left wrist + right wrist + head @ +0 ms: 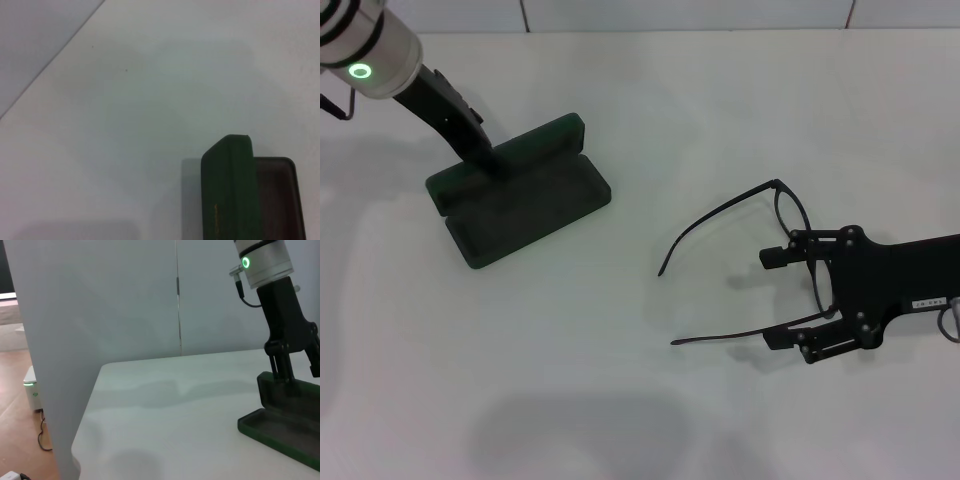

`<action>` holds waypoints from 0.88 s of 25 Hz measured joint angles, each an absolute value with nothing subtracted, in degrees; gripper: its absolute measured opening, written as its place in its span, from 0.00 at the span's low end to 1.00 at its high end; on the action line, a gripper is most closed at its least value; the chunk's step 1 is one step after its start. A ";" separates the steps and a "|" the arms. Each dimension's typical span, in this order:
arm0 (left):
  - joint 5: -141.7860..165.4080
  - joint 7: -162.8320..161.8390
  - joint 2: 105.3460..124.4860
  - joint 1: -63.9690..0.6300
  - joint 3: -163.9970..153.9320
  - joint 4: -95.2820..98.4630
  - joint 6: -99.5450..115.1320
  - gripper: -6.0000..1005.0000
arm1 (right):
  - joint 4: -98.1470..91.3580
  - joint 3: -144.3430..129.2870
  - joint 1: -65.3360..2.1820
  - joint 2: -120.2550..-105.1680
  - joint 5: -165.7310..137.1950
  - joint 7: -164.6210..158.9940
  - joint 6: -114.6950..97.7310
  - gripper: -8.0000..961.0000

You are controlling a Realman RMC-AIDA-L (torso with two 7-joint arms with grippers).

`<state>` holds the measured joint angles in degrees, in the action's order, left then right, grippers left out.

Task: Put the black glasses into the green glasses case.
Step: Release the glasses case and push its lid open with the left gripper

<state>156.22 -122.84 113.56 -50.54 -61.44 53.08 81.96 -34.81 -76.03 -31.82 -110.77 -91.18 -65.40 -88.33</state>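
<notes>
Upper left of the head view, the left pincer (492,160) pins the green glasses case (520,200) lid open; its fingers are spread wide. Lower right, the right pincer (782,300) straddles the black glasses (760,240) on the worktop (640,420), wide, ready to grasp.

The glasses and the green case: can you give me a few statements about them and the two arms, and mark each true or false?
1. The green glasses case lies open on the white table. True.
2. The black glasses already sit inside the case. False: they lie on the table, apart from it.
3. The left tool is at the case's lid. True.
4. The right tool is parked far from the glasses. False: it is at their front frame, fingers spread either side.
</notes>
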 joint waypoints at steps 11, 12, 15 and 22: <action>156.98 -122.36 114.79 -48.23 -65.11 55.92 80.29 0.79 | -34.70 -76.03 -31.46 -110.60 -91.17 -65.39 -88.20 0.90; 156.98 -122.26 114.90 -48.16 -65.18 55.94 80.20 0.76 | -34.67 -76.02 -31.46 -110.55 -91.17 -65.39 -88.12 0.90; 156.96 -122.03 115.00 -47.93 -65.20 55.99 80.03 0.68 | -34.60 -76.02 -31.46 -110.56 -91.19 -65.39 -87.70 0.90; 156.51 -120.90 115.46 -47.01 -65.17 58.09 79.89 0.41 | -34.73 -75.94 -31.46 -110.73 -91.67 -65.39 -87.43 0.90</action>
<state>156.51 -120.90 115.46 -47.01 -65.17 58.09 79.89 -34.73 -75.94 -31.46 -110.73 -91.67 -65.39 -87.43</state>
